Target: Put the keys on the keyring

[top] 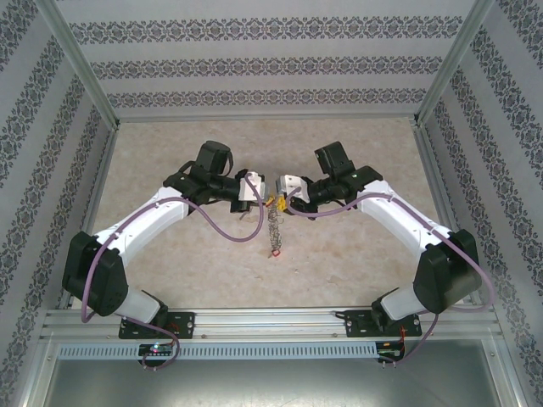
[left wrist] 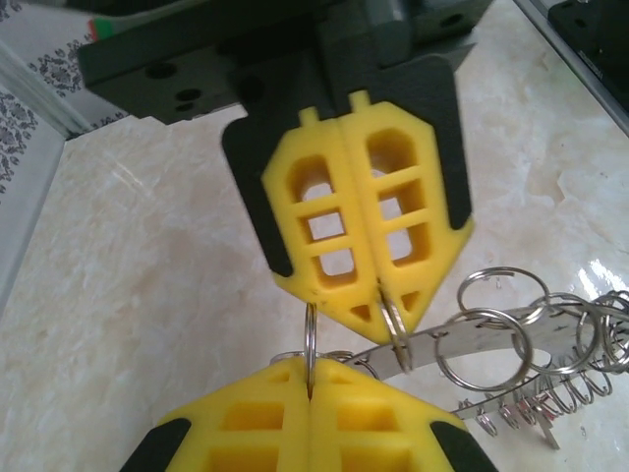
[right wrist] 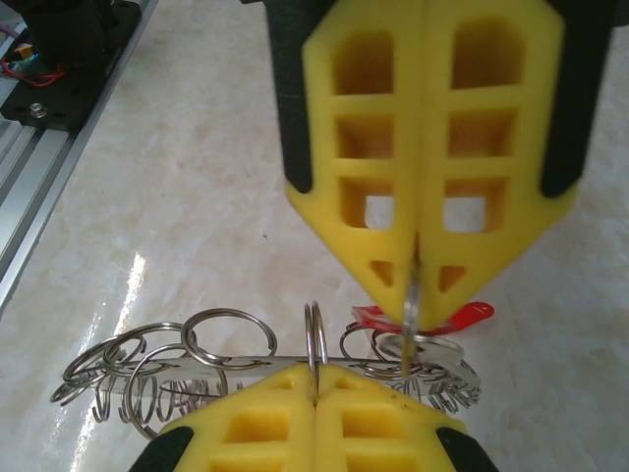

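- The left gripper (left wrist: 311,383) is clamped on one wire loop of the keyring (top: 273,229), and the right gripper (right wrist: 315,393) is clamped on a loop just beside it, the tips facing each other.
- The keyring is held over the middle of the table (top: 170,153), its long axis trailing from the tips toward the near edge.
- A red key (right wrist: 432,317) is seen just beside the left tips, so the left arm is judged nearer.

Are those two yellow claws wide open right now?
No, the left gripper and right gripper are both shut, each pinching a thin ring of the keyring.
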